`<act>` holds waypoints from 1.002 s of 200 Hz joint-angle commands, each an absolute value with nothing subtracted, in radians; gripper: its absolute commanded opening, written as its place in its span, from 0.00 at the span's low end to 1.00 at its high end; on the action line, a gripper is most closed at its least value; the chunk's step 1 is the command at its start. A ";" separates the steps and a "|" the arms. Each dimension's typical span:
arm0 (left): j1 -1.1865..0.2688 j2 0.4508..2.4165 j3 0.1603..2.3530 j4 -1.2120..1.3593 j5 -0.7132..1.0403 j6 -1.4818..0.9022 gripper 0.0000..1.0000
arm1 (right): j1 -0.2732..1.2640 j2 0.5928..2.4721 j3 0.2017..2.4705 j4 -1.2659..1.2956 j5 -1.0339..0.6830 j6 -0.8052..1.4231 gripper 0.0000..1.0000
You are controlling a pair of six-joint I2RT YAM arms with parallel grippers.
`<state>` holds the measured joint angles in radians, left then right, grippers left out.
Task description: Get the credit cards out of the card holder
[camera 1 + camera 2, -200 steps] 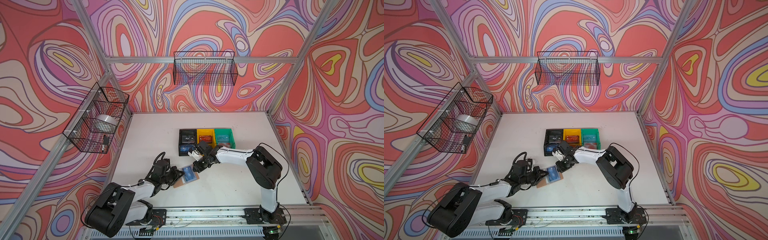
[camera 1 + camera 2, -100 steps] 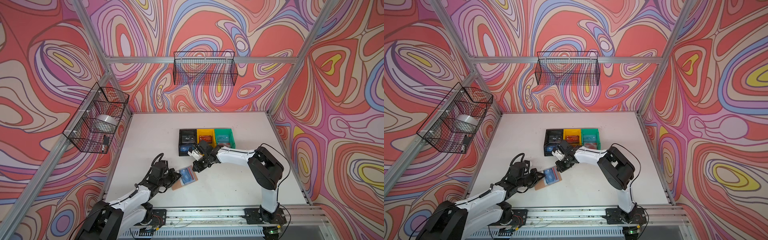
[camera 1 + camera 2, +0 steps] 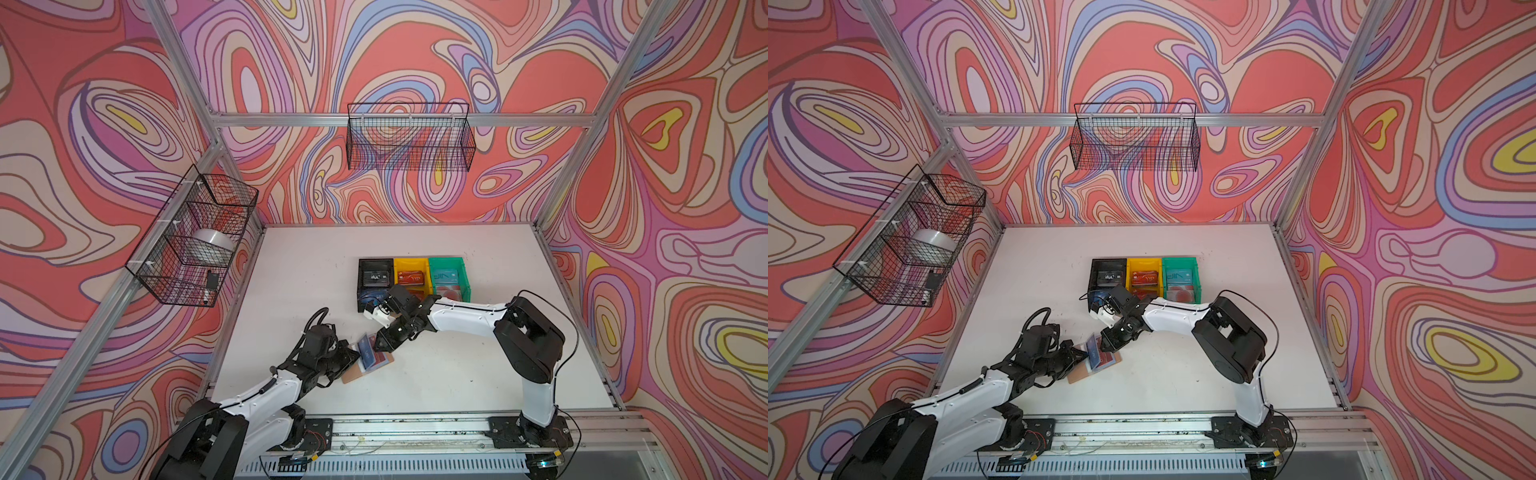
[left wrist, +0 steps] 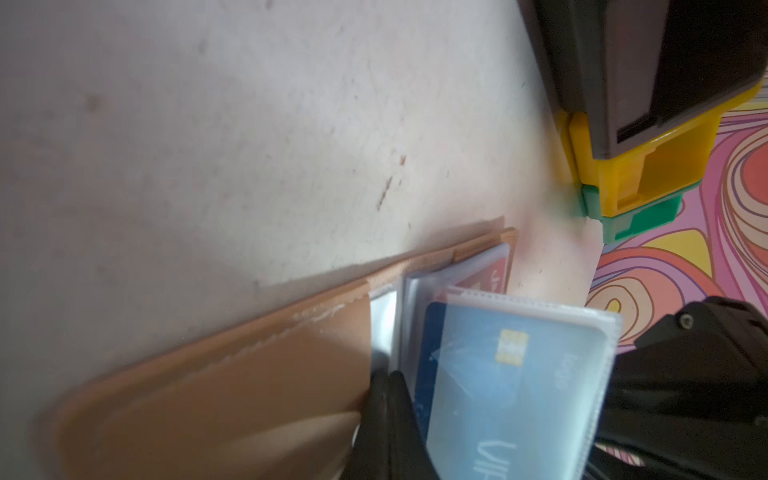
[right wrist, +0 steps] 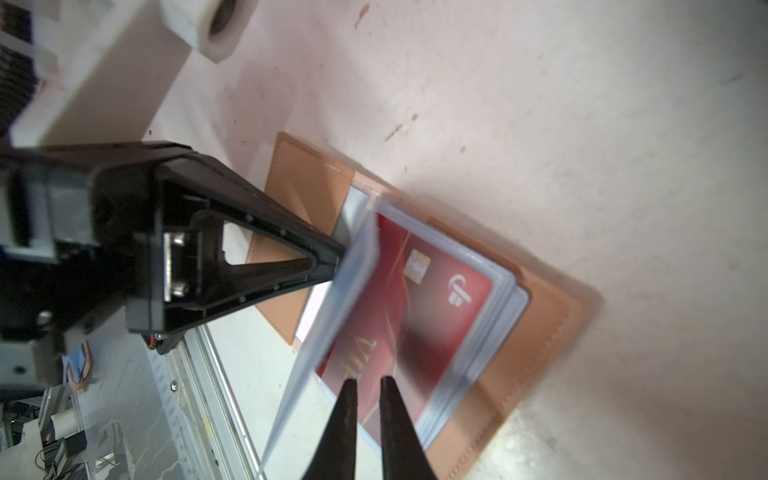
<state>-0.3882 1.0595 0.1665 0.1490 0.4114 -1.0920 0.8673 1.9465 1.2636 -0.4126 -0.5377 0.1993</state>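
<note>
The enclosure had swirl-patterned walls and a white bench (image 3: 457, 365) marked with small stains. In both top views the card holder (image 3: 352, 376) lay open and flat on the bench at lower centre of the frame. It sat below and left of a row of 3 bins (image 3: 410, 261), black, yellow and green, in which other cards (image 3: 410, 276) lay.

The left fingers (image 4: 376, 424) were shut at the white inner strip by the holder's spine, beside 1 clear sleeve page (image 4: 540, 305) that stood tilted up from the stack of pages. That page carried the blue card (image 4: 511, 374), not yet drawn out. Judged purpose: the raised page exposed the page beneath, and the left fingers pinned the holder against shifting.

The right wrist view showed the red card (image 5: 415, 299), chip side up, in the top sleeve of the flat stack. The right fingers (image 5: 343, 419) stood a little apart with their tips at that card's short edge. Nothing was seen clamped between them, and contact with the card could not be confirmed.

Assessment: the red card appeared to be the next item to take. The right arm looked placed to nip its edge and draw it along the sleeve while the left hold gave the counter-pull. Both cards were inside the holder.

Risk noted: the sleeve plastic could be pinched along with the card, dragging the holder.
</note>
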 commanded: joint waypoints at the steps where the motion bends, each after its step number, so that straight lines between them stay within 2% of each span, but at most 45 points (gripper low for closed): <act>1: -0.391 1.071 0.155 0.143 0.407 -1.085 0.00 | 0.866 1.956 1.282 -0.392 -0.558 0.202 0.15; 39: -0.391 1.036 0.155 0.112 0.395 -1.082 0.00 | 0.867 1.944 1.272 -0.403 -0.522 0.204 0.15; 118: -0.391 0.936 0.154 0.025 0.367 -1.080 0.00 | 0.864 1.878 1.301 -0.511 -0.300 0.158 0.15; 184: -0.391 0.963 0.129 0.113 0.387 -1.107 0.00 | 0.864 1.920 1.302 -0.471 -0.388 0.169 0.15; 200: -0.390 0.968 0.129 0.125 0.392 -1.108 0.00 | 0.864 1.943 1.298 -0.454 -0.409 0.177 0.12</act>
